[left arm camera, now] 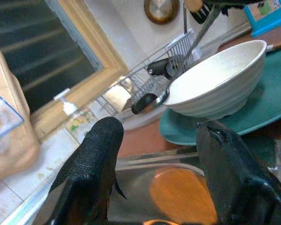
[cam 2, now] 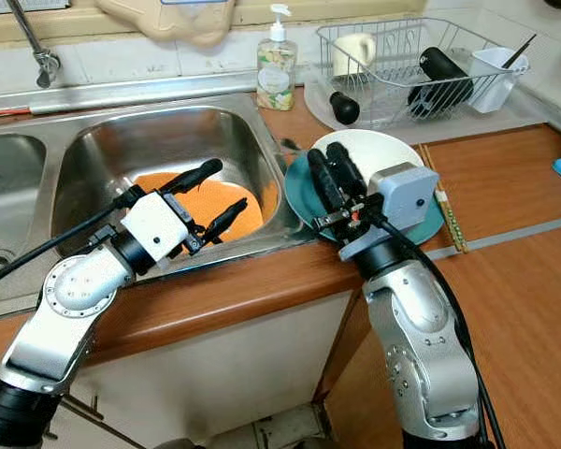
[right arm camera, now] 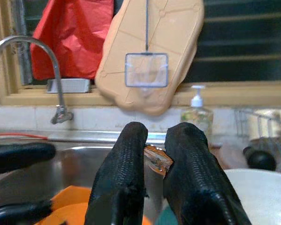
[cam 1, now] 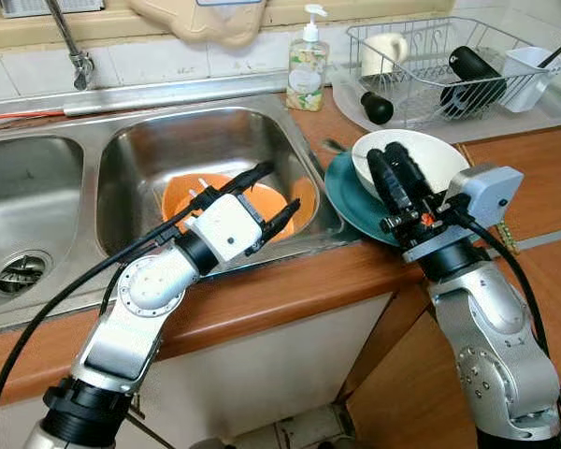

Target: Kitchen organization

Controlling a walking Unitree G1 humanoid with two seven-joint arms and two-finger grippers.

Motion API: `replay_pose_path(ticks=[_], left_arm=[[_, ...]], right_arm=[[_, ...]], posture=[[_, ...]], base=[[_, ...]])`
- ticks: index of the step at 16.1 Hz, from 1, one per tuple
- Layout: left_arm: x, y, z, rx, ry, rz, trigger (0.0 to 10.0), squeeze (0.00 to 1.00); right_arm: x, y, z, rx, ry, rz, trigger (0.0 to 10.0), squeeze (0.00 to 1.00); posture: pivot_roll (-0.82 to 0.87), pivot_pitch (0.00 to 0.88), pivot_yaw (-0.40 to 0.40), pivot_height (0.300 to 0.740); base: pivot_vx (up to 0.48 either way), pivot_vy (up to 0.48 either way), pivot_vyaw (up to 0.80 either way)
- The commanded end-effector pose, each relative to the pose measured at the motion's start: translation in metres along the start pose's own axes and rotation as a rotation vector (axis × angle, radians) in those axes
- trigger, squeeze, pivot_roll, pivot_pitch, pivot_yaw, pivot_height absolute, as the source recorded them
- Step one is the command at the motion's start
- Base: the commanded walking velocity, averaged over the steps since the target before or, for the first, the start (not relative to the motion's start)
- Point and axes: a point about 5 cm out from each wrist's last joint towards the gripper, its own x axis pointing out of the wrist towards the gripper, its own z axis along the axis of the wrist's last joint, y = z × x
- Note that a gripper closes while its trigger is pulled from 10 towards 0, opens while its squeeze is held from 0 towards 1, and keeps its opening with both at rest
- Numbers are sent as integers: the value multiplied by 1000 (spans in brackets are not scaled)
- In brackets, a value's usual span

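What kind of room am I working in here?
Most likely a home kitchen: a double steel sink set in a wooden counter, a dish rack holding washed items, and a soap dispenser by the window.

L gripper (cam 1: 260, 200) agape, R gripper (cam 1: 399, 173) pinched

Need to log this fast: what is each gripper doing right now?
Left gripper: open, empty, over the sink.
Right gripper: shut on a metal spoon, above the bowl.
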Motion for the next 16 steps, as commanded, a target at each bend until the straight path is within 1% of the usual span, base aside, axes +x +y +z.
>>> replay_pose_path(ticks=[1,2,3,4,6,7,8,9,10,14,15,16], left_arm=[[4,0,3,60,-13,-24,10000,0],[6,0,4,80,-17,-34,10000,0],[6,0,4,80,-17,-34,10000,0],[10,0,4,97,-27,-41,10000,0],[13,0,4,84,-38,-53,10000,0],[16,0,4,70,-48,-53,10000,1000],[18,0,3,73,-47,-54,10000,1000],[20,0,2,83,-43,-55,10000,914],[22,-1,1,95,-40,-58,10000,0],[29,-2,-1,97,-45,-64,10000,0],[30,-2,-3,92,-49,-72,4157,0],[31,-1,-4,92,-46,-72,0,0]], right_arm=[[0,2,5,11,-11,26,0,0],[0,4,5,17,-4,39,0,0],[0,4,5,17,-4,39,0,0],[0,8,4,29,5,63,0,0],[0,11,4,36,9,77,0,0],[0,14,4,48,15,90,0,0],[0,16,4,53,18,97,0,0],[0,18,4,58,21,107,0,0],[0,21,4,66,26,121,0,0],[0,29,2,79,47,172,0,0],[0,31,2,83,53,186,0,0],[0,32,2,85,58,197,0,0]], posture=[[-52,0,18,740],[-50,0,17,740],[-50,0,17,740],[-51,0,20,740],[-50,0,20,740],[-48,0,25,740],[-48,0,25,740],[-47,0,30,740],[-46,0,33,740],[-48,0,40,740],[-47,0,43,740],[-47,0,44,740]], base=[[0,0,0],[0,0,0],[0,0,0],[0,0,0],[0,0,0],[0,0,0],[0,0,0],[0,0,0],[0,0,0],[0,0,0],[0,0,0],[0,0,0]])
